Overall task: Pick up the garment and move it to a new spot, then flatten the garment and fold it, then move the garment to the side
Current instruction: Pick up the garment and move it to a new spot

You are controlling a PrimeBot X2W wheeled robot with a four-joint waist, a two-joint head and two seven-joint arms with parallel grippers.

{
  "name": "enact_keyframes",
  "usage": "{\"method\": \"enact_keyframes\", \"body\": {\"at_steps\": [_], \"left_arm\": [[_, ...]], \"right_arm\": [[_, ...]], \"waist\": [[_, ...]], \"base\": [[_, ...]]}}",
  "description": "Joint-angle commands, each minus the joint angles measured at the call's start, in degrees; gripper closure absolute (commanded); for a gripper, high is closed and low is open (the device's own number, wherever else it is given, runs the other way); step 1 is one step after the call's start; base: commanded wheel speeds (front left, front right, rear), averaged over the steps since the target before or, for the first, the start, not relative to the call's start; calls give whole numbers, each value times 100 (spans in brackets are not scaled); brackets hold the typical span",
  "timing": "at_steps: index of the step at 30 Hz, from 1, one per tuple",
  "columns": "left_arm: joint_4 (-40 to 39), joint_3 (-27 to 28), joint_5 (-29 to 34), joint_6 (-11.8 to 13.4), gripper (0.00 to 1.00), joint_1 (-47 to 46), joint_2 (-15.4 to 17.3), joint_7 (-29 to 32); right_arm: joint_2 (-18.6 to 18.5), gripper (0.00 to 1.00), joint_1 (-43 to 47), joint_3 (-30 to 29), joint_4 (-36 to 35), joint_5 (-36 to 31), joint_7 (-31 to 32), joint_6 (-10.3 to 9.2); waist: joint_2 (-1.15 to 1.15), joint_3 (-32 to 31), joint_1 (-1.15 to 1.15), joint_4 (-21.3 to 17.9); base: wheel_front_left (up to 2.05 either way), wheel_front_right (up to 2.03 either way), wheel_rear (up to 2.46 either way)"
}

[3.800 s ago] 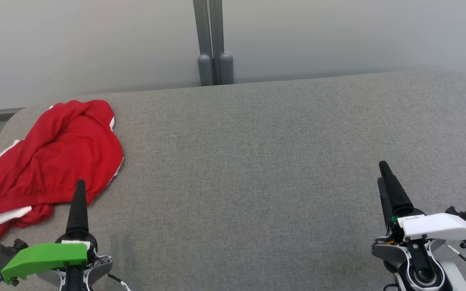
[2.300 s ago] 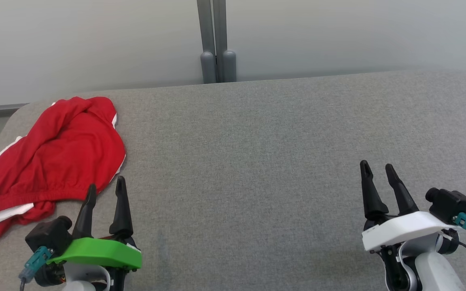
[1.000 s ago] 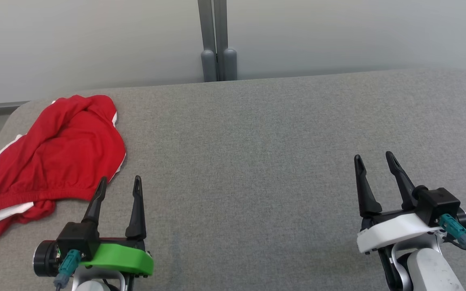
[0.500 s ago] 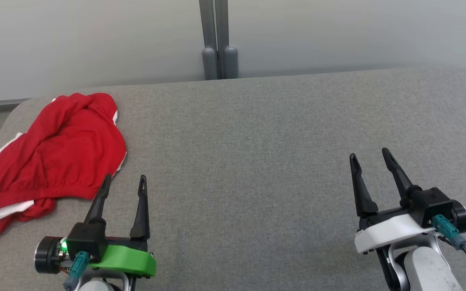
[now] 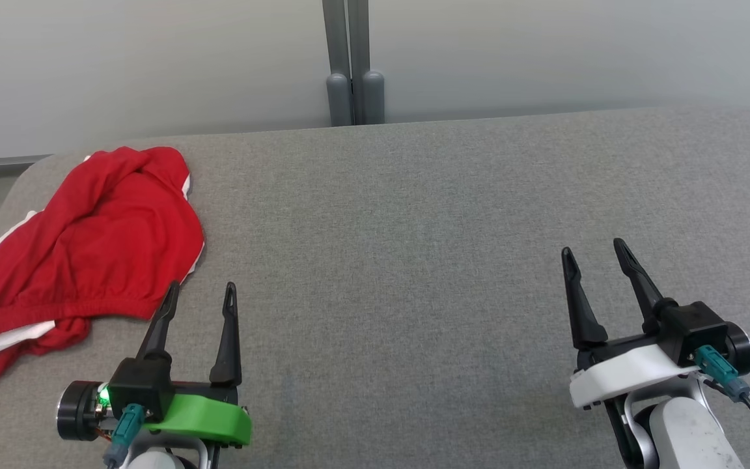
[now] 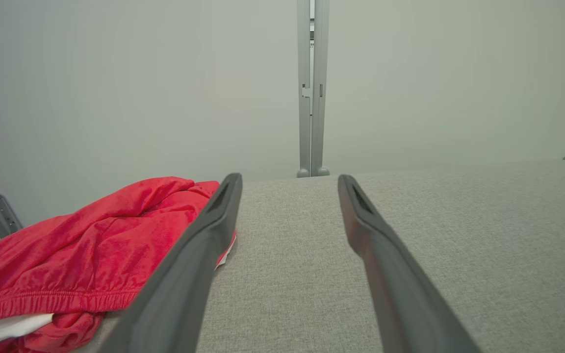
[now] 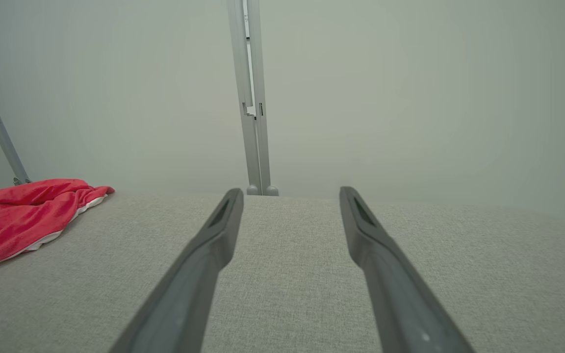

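The garment [image 5: 82, 247] is a crumpled red piece with white trim, lying at the far left of the grey table [image 5: 414, 215]. It also appears at the lower left of the left wrist view [image 6: 76, 255] and at the far left of the right wrist view [image 7: 17, 215]. My left gripper [image 5: 200, 288] stands open just to the right of the garment's near edge, its left finger close beside the cloth, nothing between the fingers [image 6: 214, 230]. My right gripper [image 5: 593, 247] is open over bare table at the lower right, far from the garment.
A grey double post [image 5: 347, 65] rises behind the table's far edge against a pale wall. The table's rounded left corner [image 5: 30, 176] lies just beyond the garment. A wide stretch of grey cloth surface lies between the two grippers.
Over the last second the left gripper edged slightly right and toward me; the right gripper shifted a little left. Both stayed open. The garment has not moved.
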Motion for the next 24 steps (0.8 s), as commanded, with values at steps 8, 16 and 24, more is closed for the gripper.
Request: {"method": "enact_keyframes", "body": {"at_steps": [8,16,24], "left_arm": [[135,127,-205,71,0,-87,37,-4],[257,323,-440,163,0,-91,36,-3],[344,449,-552,276,0,-55,34,-3]], "right_arm": [[-24,0,-24,69,16,116,-19,2],[-24,0,34,243,43,207,-19,2],[-24,0,100,400,84,314,-19,2]], "waist": [[0,2,0,163],[0,3,0,733],[0,-34,0,1523]], "base": [[0,0,0],[0,0,0],[0,0,0]]}}
